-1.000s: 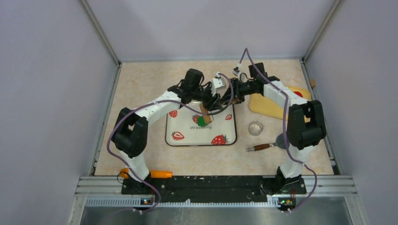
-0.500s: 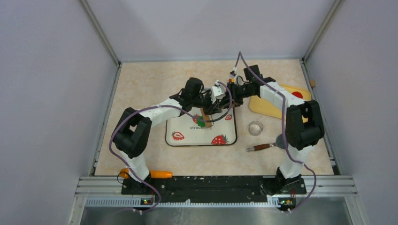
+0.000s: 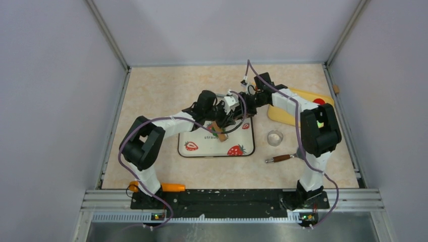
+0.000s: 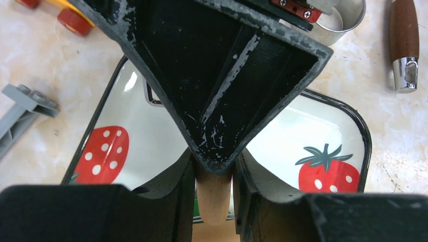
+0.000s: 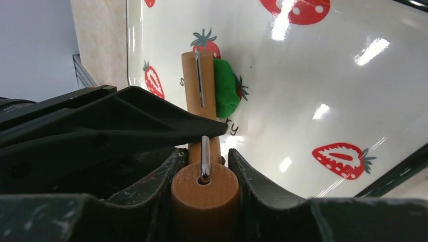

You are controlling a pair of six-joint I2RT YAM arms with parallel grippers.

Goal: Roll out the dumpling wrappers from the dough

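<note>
Dough [image 5: 225, 86], a dark green lump, is seen lying on the strawberry-printed tray [image 5: 323, 75], pressed against the side of the wooden rolling pin [image 5: 199, 83]. It is placed just ahead of the right gripper [image 5: 204, 157], whose jaws are closed partway around the pin's near handle. The pin is clamped in the same way by the left gripper [image 4: 213, 162], facing the right one closely over the tray. From above, the dough is mostly hidden beneath the pin and the two wrists. A clear round cutter [image 3: 274, 137] stands apart on the table, right of the tray.
</note>
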